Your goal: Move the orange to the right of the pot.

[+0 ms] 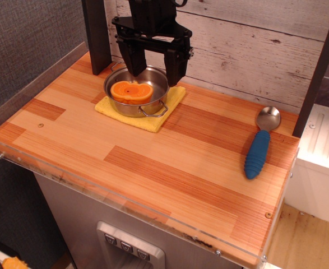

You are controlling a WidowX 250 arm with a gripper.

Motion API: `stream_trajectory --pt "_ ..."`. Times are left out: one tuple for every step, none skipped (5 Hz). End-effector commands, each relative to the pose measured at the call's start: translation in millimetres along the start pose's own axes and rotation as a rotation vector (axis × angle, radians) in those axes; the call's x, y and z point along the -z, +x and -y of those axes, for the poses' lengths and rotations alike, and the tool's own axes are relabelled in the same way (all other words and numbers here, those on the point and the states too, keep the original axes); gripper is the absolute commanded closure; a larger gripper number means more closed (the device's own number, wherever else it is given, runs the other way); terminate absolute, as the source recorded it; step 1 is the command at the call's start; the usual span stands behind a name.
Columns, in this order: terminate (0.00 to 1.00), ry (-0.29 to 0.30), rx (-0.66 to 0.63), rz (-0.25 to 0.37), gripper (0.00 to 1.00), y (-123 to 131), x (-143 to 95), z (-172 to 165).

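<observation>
End effector above orange-filled pot

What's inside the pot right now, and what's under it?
Inside the pot lies the orange, cut face up. Under it is a yellow cloth; the pot covers the cloth's middle. The open end effector hangs above.

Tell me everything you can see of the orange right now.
The orange is a toy half fruit, plastic by its look, lying inside the pot with its flat cut face upward and a small dark centre mark. It leans toward the pot's left wall. The open gripper hangs just above; its fingers look clear of it.
</observation>
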State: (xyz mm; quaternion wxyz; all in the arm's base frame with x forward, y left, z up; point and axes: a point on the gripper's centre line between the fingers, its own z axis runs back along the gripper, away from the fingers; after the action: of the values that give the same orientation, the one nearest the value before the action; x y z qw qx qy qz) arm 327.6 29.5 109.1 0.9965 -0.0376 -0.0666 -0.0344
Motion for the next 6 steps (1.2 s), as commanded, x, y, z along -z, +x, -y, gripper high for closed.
stream_trajectory --pt "0.00 0.000 0.000 0.000 0.00 0 0 0" --pt "0.00 0.002 -0.028 -0.007 0.00 2 3 -13" --pt "0.00 0.025 -0.057 -0.017 0.00 6 12 -25" --pt "0.00 0.055 -0.088 -0.007 0.00 13 22 -36" --pt "0.00 0.068 -0.120 0.011 0.00 25 35 -49" --pt "0.00 0.075 -0.148 0.001 0.00 33 44 -60"
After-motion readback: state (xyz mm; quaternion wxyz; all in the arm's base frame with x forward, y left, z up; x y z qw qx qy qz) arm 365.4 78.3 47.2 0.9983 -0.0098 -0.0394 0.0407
